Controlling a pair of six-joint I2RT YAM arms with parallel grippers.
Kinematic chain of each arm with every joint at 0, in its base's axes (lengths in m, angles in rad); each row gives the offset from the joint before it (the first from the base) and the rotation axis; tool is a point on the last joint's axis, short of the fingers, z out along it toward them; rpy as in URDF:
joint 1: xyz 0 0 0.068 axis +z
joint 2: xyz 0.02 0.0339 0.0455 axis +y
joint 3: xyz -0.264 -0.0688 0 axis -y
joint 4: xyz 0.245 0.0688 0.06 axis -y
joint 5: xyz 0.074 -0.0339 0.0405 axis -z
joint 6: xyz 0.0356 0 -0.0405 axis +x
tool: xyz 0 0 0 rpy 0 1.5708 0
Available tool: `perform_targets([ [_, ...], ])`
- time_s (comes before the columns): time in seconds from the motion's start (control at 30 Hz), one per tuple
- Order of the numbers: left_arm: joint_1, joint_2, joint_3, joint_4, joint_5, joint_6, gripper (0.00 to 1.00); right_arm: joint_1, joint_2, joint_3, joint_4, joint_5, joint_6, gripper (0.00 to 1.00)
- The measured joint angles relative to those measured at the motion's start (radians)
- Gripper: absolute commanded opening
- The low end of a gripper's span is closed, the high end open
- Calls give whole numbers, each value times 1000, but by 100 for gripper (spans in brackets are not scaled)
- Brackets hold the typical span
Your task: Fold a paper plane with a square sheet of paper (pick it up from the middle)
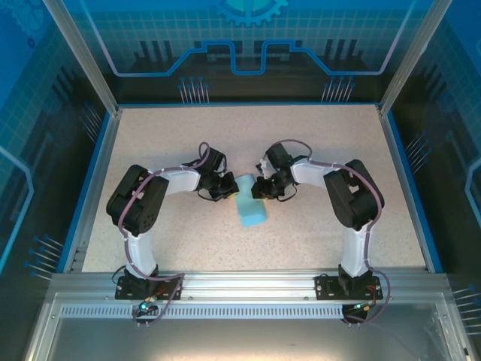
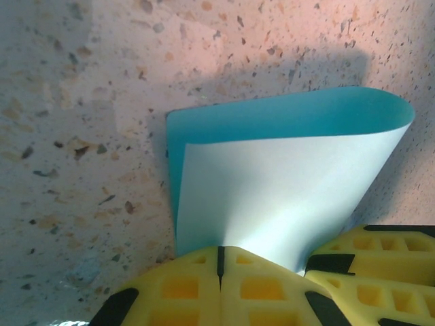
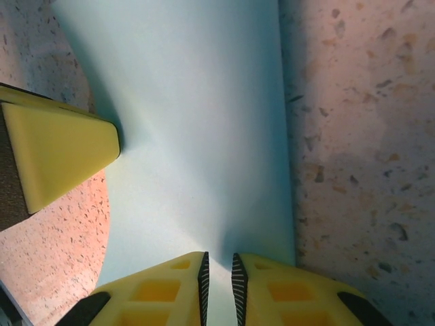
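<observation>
The square sheet of paper (image 1: 250,207), light blue, lies in the middle of the table between both arms. In the left wrist view the paper (image 2: 285,183) curls over in a soft loop, its pale face toward the camera. My left gripper (image 2: 219,248) is shut on the sheet's left edge, the jaws touching. My right gripper (image 3: 219,257) has its jaws drawn to a narrow slit with the paper (image 3: 197,136) beneath them. From above, the left gripper (image 1: 225,189) and the right gripper (image 1: 259,189) are on opposite sides of the sheet.
The speckled tabletop (image 1: 316,143) lies bare around the sheet, bounded by a blue rim (image 1: 409,180). A yellow finger of the left gripper (image 3: 61,149) rests on the sheet's left side. Yellow fingers of the right gripper (image 2: 370,261) sit close beside the left jaws.
</observation>
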Motion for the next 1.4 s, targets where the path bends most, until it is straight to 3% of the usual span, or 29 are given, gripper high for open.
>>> perform_targets([
  [0.6,-5,0,2,-2,-7,0,0,2,-89,-144,28,-36,31,15],
  [0.83,-5,0,2,-2,-7,0,0,10,-192,-224,8,-37,35,14],
  [1.4,-5,0,3,-3,-7,0,0,43,-241,-322,15,-35,59,9],
])
